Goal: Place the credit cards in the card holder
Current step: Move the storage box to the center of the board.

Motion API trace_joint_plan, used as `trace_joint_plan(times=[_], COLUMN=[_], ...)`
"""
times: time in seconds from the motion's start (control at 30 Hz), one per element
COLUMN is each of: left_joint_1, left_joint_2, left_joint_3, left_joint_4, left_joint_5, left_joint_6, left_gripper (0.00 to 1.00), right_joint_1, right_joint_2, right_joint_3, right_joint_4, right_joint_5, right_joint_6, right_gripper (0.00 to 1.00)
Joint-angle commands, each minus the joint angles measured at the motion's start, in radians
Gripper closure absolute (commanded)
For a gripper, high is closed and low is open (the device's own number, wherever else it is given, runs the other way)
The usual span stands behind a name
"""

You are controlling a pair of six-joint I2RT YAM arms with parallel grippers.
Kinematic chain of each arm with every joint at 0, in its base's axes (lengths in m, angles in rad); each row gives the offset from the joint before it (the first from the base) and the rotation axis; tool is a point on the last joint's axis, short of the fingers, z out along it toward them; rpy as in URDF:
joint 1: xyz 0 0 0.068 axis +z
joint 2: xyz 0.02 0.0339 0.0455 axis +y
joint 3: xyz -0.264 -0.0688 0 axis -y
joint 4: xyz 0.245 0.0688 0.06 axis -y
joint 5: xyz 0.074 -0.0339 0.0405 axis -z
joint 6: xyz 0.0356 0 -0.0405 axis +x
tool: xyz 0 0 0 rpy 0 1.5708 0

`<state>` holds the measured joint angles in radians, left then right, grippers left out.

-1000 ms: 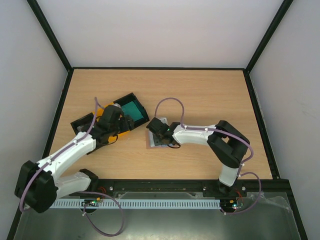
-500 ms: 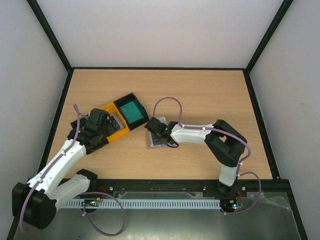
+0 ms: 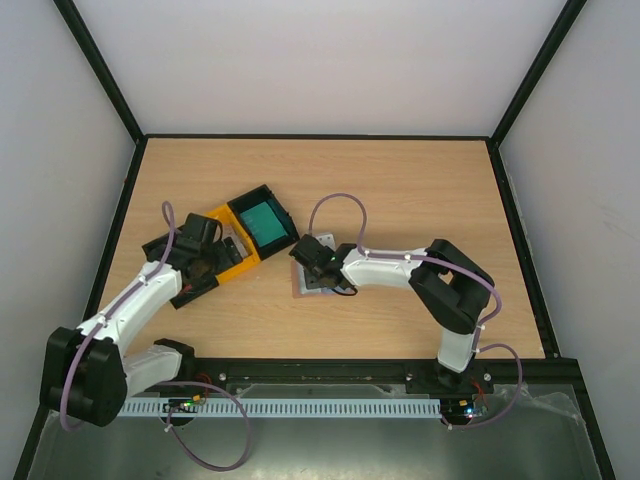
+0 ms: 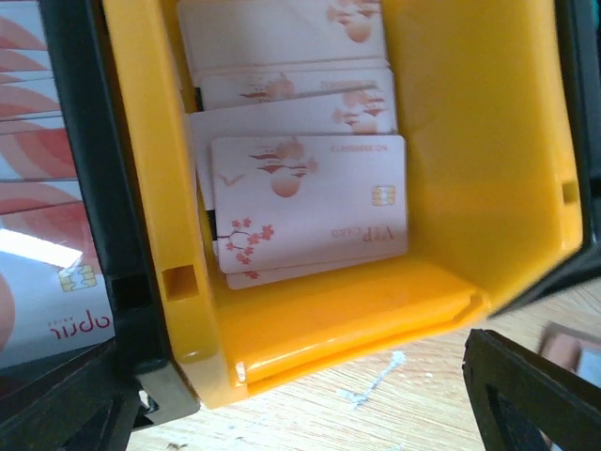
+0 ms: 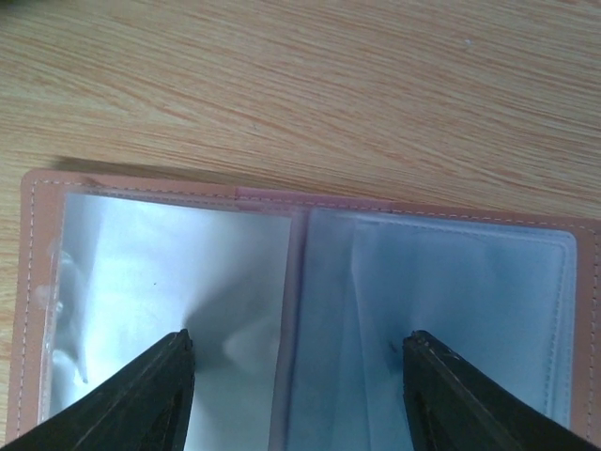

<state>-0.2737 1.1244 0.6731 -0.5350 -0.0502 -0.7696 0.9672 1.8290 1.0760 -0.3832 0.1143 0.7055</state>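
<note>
On the wooden table (image 3: 400,200), left of centre, three open trays sit pressed together in a slanting row. A black tray (image 3: 262,192) at the far end holds the teal cards (image 3: 263,220). The yellow tray (image 3: 240,263) is in the middle, and a second black tray (image 3: 158,246) is nearest the left wall.

The left gripper (image 3: 205,255) hangs over the yellow tray, and its wrist hides much of that tray and the neighbouring black one from above. Its own camera shows the pale pink cards (image 4: 310,202) fanned in a loose stack inside the yellow walls, the top one face up with its chip to the right. The red-and-white cards (image 4: 38,235) lie beyond the black wall on the left. The fingers (image 4: 526,395) stand wide apart at the bottom corners of that view, above the tray's near wall, with nothing between them.

The card holder (image 3: 301,287) lies just right of the trays, flat on the wood and opened like a book. The right gripper (image 3: 318,268) is directly over it and covers its far part from above. Seen from the right wrist, brown stitched edges frame two clear sleeves (image 5: 169,272), one on each side of the spine. The jaws are spread wide, one tip over each sleeve, gripping nothing. I cannot tell whether the tips touch the plastic.
</note>
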Motion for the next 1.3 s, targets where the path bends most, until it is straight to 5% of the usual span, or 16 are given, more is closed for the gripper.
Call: trace_joint_plan(times=[0.0, 0.63, 0.93, 1.27], left_joint_1=[0.003, -0.065, -0.106, -0.11], left_joint_2=[0.012, 0.213, 0.22, 0.161], left_joint_3=[-0.013, 0.105, 0.186, 0.169], left_joint_4=[0.148, 0.275, 0.154, -0.023], left_joint_5=[0.154, 0.364, 0.191, -0.021], left_joint_6=[0.117, 0.233, 0.251, 0.214], left_gripper=[0.06, 0.1, 0.12, 0.44], right_joint_1=[-0.023, -0.048, -0.064, -0.066], right_joint_2=[0.041, -0.078, -0.125, -0.193], right_joint_3=[-0.072, -0.189, -0.235, -0.26], right_joint_4=[0.028, 0.119, 0.171, 0.208], right_joint_5=[0.008, 0.032, -0.001, -0.034], right_joint_6=[0.075, 0.095, 0.097, 0.093], right_gripper=[0.41, 0.43, 0.44, 0.49])
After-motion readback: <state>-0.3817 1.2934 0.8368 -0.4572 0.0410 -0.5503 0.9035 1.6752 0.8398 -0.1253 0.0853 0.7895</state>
